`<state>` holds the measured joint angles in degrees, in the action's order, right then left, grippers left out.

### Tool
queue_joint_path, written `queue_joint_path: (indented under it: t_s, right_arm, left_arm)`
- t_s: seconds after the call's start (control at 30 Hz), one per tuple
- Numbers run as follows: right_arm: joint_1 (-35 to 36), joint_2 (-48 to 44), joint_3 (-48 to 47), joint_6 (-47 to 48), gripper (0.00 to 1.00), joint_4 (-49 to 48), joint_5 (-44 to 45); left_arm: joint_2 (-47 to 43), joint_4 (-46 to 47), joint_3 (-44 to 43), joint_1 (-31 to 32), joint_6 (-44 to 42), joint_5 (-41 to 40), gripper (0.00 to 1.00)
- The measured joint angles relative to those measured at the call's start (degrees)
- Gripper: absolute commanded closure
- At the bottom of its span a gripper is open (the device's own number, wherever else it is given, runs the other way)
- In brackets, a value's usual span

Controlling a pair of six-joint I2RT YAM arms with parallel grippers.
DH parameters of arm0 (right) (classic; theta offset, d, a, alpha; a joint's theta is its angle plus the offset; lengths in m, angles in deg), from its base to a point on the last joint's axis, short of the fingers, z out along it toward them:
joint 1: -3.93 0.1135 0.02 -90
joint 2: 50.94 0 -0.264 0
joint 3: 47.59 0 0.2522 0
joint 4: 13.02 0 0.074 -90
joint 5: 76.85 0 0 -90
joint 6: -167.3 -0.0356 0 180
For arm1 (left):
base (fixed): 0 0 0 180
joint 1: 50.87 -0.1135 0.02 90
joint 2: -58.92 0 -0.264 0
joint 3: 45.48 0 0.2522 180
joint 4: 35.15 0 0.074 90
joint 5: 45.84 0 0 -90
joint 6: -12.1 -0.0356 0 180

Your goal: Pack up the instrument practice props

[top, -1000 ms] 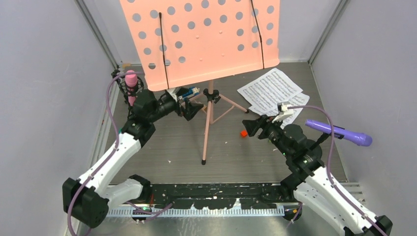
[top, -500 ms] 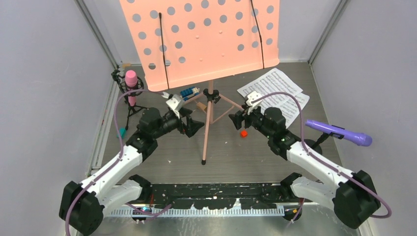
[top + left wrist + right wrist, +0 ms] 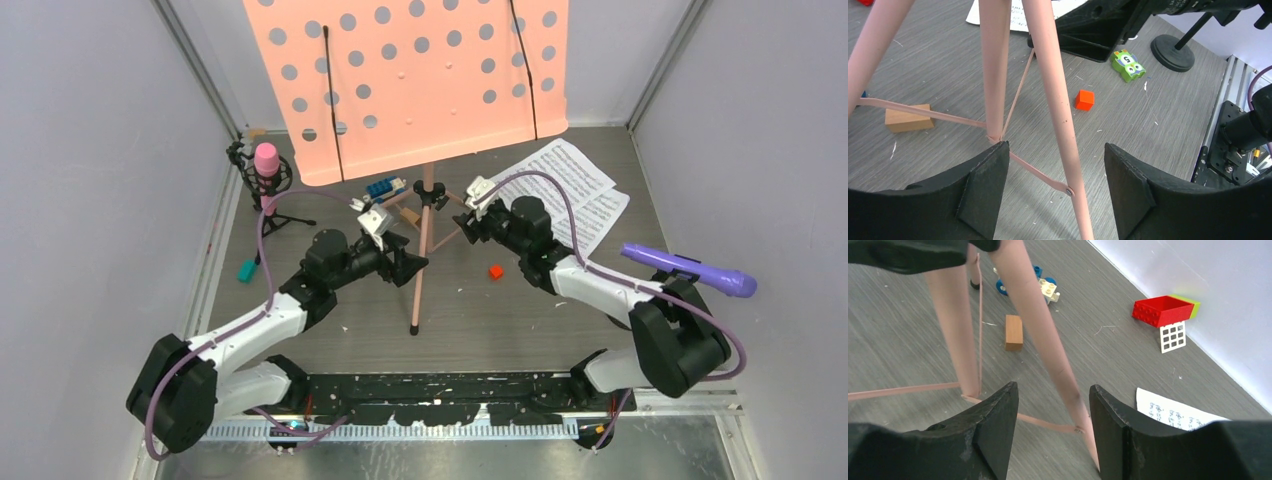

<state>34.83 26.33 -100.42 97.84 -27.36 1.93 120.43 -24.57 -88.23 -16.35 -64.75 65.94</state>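
The pink perforated music rack [image 3: 410,80] stands on pink tripod legs [image 3: 420,270] in the middle. My left gripper [image 3: 412,262] is open with the front leg [image 3: 1063,125] between its fingers [image 3: 983,195], not touching. My right gripper [image 3: 465,222] is open around the right rear leg [image 3: 1048,340], which runs close to its right finger [image 3: 1113,425]. White sheet-music pages [image 3: 560,185] lie at the back right. The pink microphone [image 3: 266,160] stands in its black mount at the left. The purple microphone [image 3: 700,270] rests on its mount at the right.
An orange cube [image 3: 494,271] lies right of the tripod. A green block [image 3: 1127,64], a wooden block [image 3: 1013,332], a blue toy car [image 3: 385,188], a red brick [image 3: 1162,310] and a teal block [image 3: 246,270] lie around. Grey walls close in three sides.
Both arms have reached in toward the tripod. The left gripper moved down to the front leg. The right gripper moved left and back to the right rear leg.
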Motion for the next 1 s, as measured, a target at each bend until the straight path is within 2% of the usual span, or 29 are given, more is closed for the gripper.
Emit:
queue_joint_path:
  t_s: [0.2,0.37,0.57,0.73,0.8,0.93,1.0]
  right_arm:
    - [-0.92,5.05,-1.01,2.01,0.51,-5.20,-1.09]
    - [-1.14,7.17,-1.27,2.19,0.57,-8.09,-2.01]
    - [-1.14,7.43,-1.27,1.64,0.68,-10.45,-3.21]
    - [-1.31,7.43,-1.25,1.64,0.74,-10.95,-4.76]
    - [-1.33,7.43,-1.27,1.55,0.79,-10.97,-5.29]
    - [-1.42,7.43,-1.27,1.73,0.97,-10.99,-5.66]
    - [-1.51,7.43,-1.27,1.90,0.99,-10.95,-5.90]
  left_arm:
    - [2.67,2.89,0.24,1.42,0.94,-0.26,0.37]
    - [3.65,4.31,0.48,2.03,1.53,-0.37,0.51]
    - [5.88,5.09,0.48,2.34,1.70,-0.35,0.61]
    - [7.13,5.44,0.48,2.78,1.77,-0.33,0.75]
    - [7.48,5.77,0.46,2.89,1.81,-0.11,0.79]
    - [7.69,5.86,0.42,2.93,3.10,0.22,0.86]
    - [7.69,5.86,0.42,2.93,3.26,0.26,0.92]
